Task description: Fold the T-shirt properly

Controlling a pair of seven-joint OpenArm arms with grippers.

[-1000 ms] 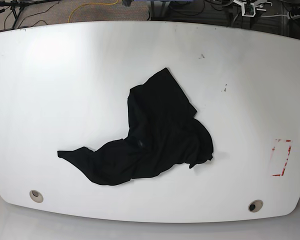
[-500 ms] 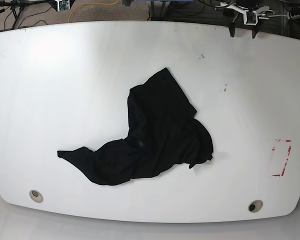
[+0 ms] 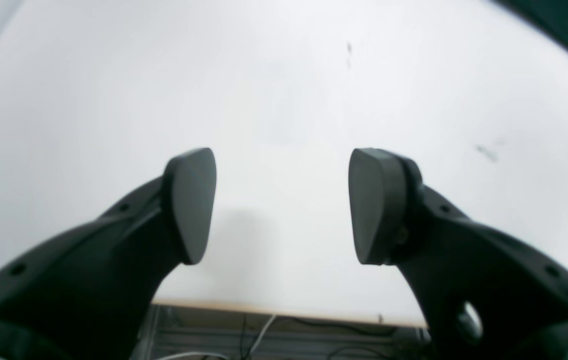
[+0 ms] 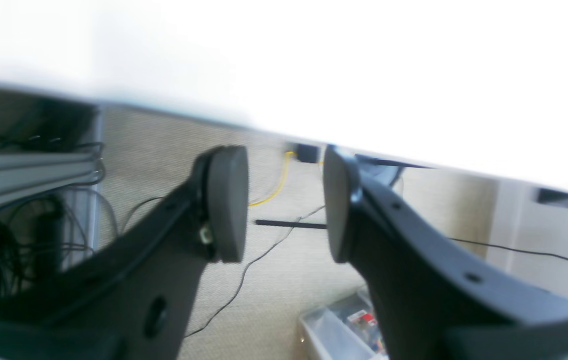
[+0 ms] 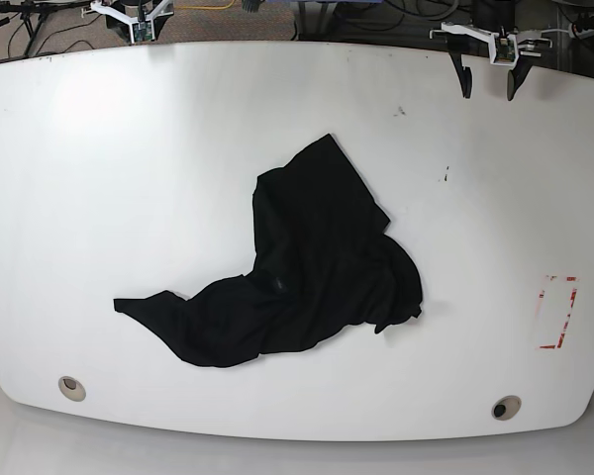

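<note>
The black T-shirt (image 5: 307, 267) lies crumpled in the middle of the white table (image 5: 129, 178), one end trailing toward the front left. My left gripper (image 5: 487, 84) hangs over the table's far right edge, well away from the T-shirt. In the left wrist view the left gripper (image 3: 281, 205) is open with only bare tabletop between its pads. My right gripper (image 5: 139, 18) shows at the far left corner, just off the table. In the right wrist view the right gripper (image 4: 284, 205) has its pads apart over the floor, holding nothing.
Two round cable holes (image 5: 71, 387) (image 5: 505, 407) sit near the front edge. A red-marked patch (image 5: 557, 312) is at the right. Small dark marks (image 5: 400, 111) dot the far right area. Behind the table are cables and a clear plastic box (image 4: 338, 330) on the floor.
The left gripper has come forward over the far right table edge. The right gripper has come into the base view at the far left. The T-shirt has not moved.
</note>
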